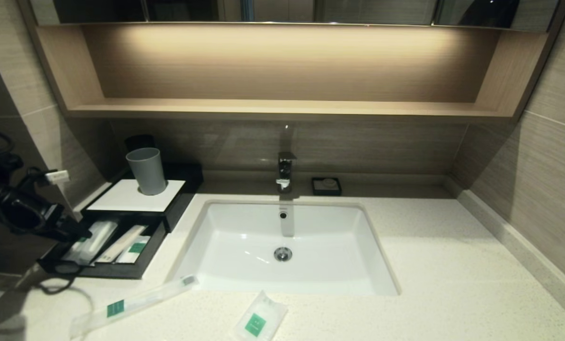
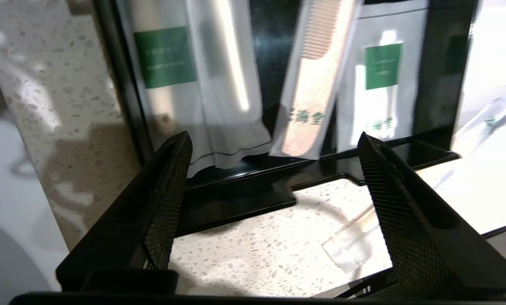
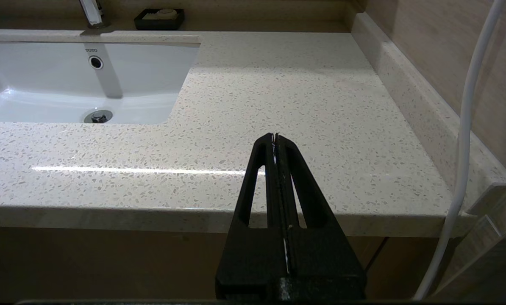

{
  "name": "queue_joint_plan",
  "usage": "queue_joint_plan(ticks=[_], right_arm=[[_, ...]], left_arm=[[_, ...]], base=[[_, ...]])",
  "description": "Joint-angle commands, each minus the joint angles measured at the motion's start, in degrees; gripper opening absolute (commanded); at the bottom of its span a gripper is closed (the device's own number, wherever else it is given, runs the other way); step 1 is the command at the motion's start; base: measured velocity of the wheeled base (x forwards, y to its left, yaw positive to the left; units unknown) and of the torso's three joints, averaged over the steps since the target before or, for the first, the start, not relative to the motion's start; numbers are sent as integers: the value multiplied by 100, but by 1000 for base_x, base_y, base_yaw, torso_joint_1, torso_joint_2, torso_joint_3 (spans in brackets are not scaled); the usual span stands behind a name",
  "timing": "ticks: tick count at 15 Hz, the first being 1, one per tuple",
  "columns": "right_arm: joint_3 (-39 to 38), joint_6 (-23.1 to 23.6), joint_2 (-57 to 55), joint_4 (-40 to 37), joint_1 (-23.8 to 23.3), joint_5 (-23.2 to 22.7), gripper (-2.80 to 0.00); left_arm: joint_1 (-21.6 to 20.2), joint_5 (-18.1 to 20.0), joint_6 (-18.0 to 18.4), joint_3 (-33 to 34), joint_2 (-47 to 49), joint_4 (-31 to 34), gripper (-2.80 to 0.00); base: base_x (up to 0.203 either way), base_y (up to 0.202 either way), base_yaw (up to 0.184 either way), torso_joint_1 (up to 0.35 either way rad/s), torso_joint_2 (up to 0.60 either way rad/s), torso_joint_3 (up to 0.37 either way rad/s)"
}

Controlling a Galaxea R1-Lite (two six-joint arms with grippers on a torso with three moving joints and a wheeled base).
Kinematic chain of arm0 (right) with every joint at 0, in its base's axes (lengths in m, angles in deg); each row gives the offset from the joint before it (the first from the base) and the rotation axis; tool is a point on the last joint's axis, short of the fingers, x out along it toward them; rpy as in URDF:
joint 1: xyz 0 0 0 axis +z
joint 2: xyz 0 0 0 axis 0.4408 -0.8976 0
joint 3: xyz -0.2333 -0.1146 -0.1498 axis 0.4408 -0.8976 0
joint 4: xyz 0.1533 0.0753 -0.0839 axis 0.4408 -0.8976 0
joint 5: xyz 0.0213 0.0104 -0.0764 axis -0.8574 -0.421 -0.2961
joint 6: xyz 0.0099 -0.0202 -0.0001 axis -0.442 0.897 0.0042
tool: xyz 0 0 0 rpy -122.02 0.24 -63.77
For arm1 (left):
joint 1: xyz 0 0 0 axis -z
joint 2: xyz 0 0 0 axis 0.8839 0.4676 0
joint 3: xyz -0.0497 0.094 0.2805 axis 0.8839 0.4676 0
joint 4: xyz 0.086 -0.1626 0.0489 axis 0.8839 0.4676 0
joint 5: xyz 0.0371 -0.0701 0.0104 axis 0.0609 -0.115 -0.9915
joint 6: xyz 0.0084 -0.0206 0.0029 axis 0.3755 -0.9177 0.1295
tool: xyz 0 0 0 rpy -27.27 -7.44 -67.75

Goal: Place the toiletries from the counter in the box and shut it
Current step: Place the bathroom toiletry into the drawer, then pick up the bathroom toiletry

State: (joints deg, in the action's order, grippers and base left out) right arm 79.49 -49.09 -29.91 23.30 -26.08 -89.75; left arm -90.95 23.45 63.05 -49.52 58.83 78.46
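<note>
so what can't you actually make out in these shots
- Head view: the left gripper sits over the open drawer of the box, covering the drawer's left end.
- Head view: the toothbrush packet on the counter loses its near end in shadow by the picture's edge.
- Head view: print on the sachet is too small to read.
- Left wrist view: label text on the packets in the drawer is blurred.

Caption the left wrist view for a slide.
Open left gripper at the front of the box's pulled-out drawer, packets lying inside.
</note>
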Motion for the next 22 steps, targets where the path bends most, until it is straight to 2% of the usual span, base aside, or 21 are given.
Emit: queue_joint_plan(ticks=[1, 4, 7, 8, 12, 15, 19, 22], right_arm=[[-9, 2, -5, -4, 1, 0, -280], [-9, 2, 2, 1, 1, 0, -280], [-9, 2, -5, 4, 1, 0, -280], [-9, 2, -5, 3, 1, 0, -280], [-9, 2, -5, -4, 1, 0, -280], [-9, 2, -4, -4, 1, 0, -280], [-9, 2, -3, -3, 1, 0, -280], [-9, 2, -5, -4, 1, 0, -280]], left_arm=[[155, 116, -129, 8, -332, 65, 0], [330, 428, -244, 9, -733, 288, 0], [426, 487, -261, 33, -1225, 468, 0], [471, 489, -261, 57, -1372, 477, -280], [871, 489, -214, 86, -1802, 865, -280], [1288, 470, -143, 248, -2110, 886, -280], [1627, 457, 1042, 694, -2367, 885, -280], [1634, 410, 1644, 991, -2400, 885, -280]], base=[[0, 0, 0, 0, 0, 0], [0, 0, 0, 0, 0, 0], [0, 0, 0, 0, 0, 0], [0, 0, 0, 0, 0, 0], [0, 0, 0, 0, 0, 0], [0, 0, 0, 0, 0, 0], [0, 0, 0, 0, 0, 0], [0, 0, 0, 0, 0, 0]])
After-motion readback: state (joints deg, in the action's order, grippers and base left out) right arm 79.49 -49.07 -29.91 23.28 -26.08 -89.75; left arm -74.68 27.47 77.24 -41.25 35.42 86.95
